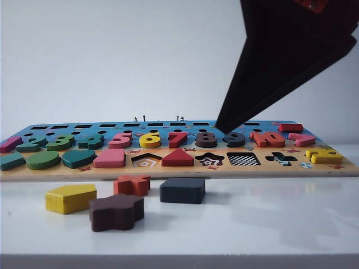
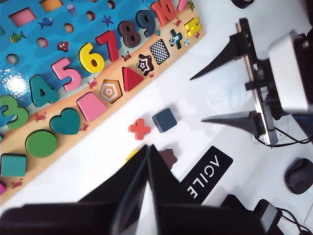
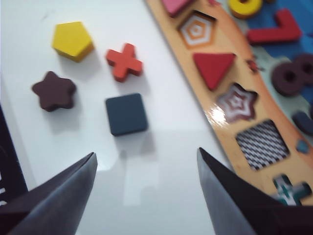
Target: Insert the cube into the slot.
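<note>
The cube is a flat dark navy square lying on the white table in front of the puzzle board, apart from everything; it also shows as the cube and the cube. The slot, the checkerboard-floored square recess, is empty; it shows too as the slot and the slot. My right gripper hangs open above the table, short of the cube, with nothing between its fingers. One dark finger fills the exterior view's upper right. My left gripper is shut and empty, above the loose blocks.
Loose on the table near the cube lie a yellow pentagon block, a red cross block and a dark brown star-shaped block. The board also holds coloured numbers, a red triangle and star, pentagon and cross recesses.
</note>
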